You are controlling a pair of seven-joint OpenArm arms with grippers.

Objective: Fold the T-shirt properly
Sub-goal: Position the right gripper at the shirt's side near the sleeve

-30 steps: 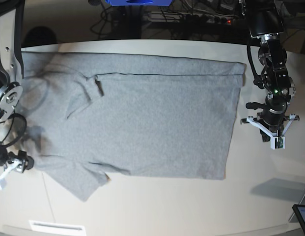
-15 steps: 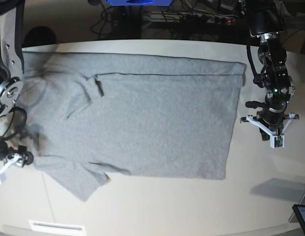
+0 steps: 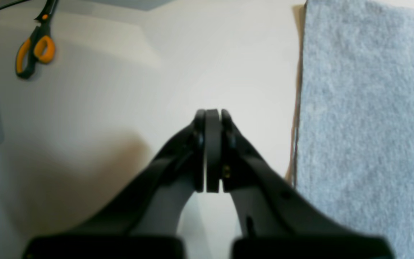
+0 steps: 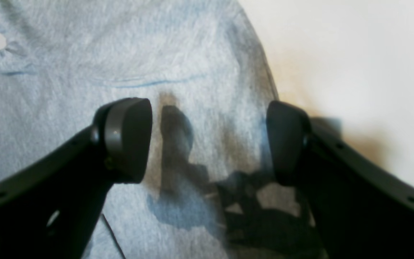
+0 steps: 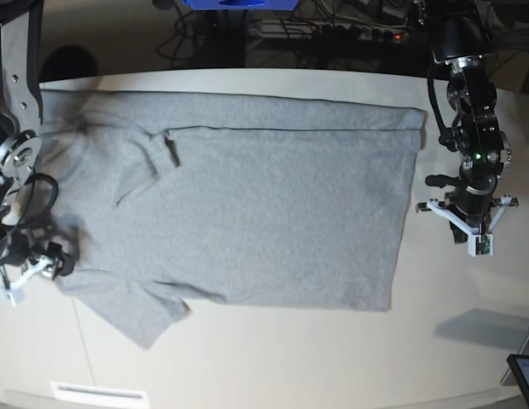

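The heather-grey T-shirt (image 5: 238,196) lies flat on the pale table (image 5: 273,358), plain side up, collar end at the base view's left and hem at its right. One sleeve (image 5: 149,319) points toward the front edge. My right gripper (image 4: 207,138) is open and hovers just above the T-shirt (image 4: 120,54) near its side edge; nothing sits between its fingers (image 4: 128,136). In the base view it is at the left (image 5: 55,258). My left gripper (image 3: 212,115) is shut and empty over bare table, just beside the hem (image 3: 365,126), at the base view's right (image 5: 473,243).
Orange-handled scissors (image 3: 34,46) lie on the table away from the hem. A dark screen corner (image 5: 524,371) sits at the front right. Cables and a power strip (image 5: 332,30) run behind the table's back edge. A white label (image 5: 98,394) is at the front left.
My right gripper has moved inward from beside the T-shirt's collar end to over its edge, still open. The left arm and the T-shirt have not moved.
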